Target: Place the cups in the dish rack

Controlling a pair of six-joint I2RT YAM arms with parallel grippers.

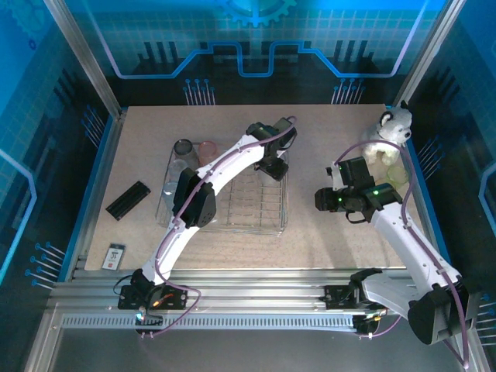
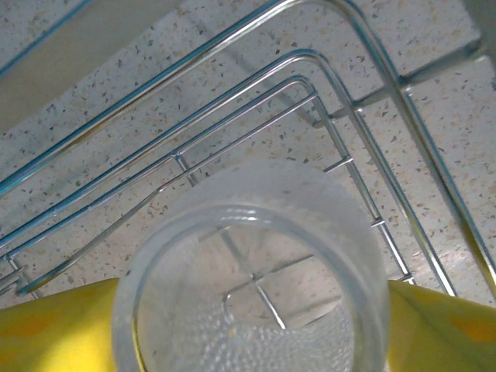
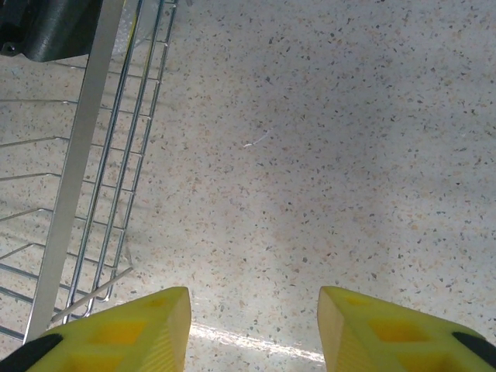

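We are working partway through: cups (image 1: 186, 151) sitting in the dish rack (image 1: 256, 209), left end effector (image 2: 254, 298) straddling a clear cup (image 2: 256, 201) (grip unclear), right end effector (image 3: 254, 310) gaping empty, a yellow-green cup (image 1: 397, 172) waiting at two o'clock.

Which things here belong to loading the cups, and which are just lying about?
Job: dish rack; grey cup; pink cup; clear cup; yellow-green cup.
Lying about: plush animal; black bar; small card.
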